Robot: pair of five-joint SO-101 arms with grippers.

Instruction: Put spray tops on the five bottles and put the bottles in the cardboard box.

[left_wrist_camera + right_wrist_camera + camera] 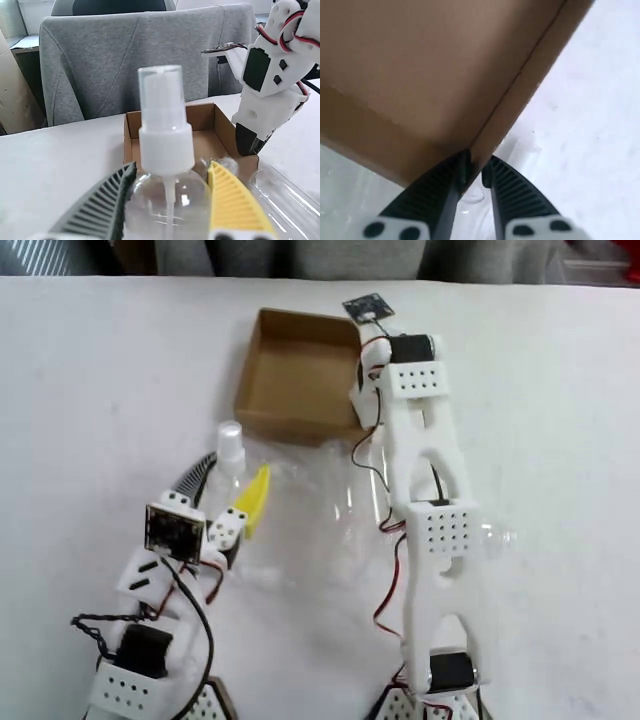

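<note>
A clear bottle [170, 200] with a white spray top [164, 125] stands upright between the grey and yellow fingers of my left gripper [172, 170], which is shut on its shoulders. From above, this bottle [230, 445] stands just in front of the cardboard box [300, 360], near its front left corner. My right gripper [476, 162] is shut on the box's wall [520, 95] near a corner, one finger inside and one outside. In the high view the right gripper [362, 390] sits at the box's right side. The box looks empty inside.
Clear uncapped bottles lie on the white table between the arms [340, 505] and under the right arm [492, 536]; one lies beside my left gripper [285, 195]. A grey chair back [130, 55] stands beyond the table's far edge.
</note>
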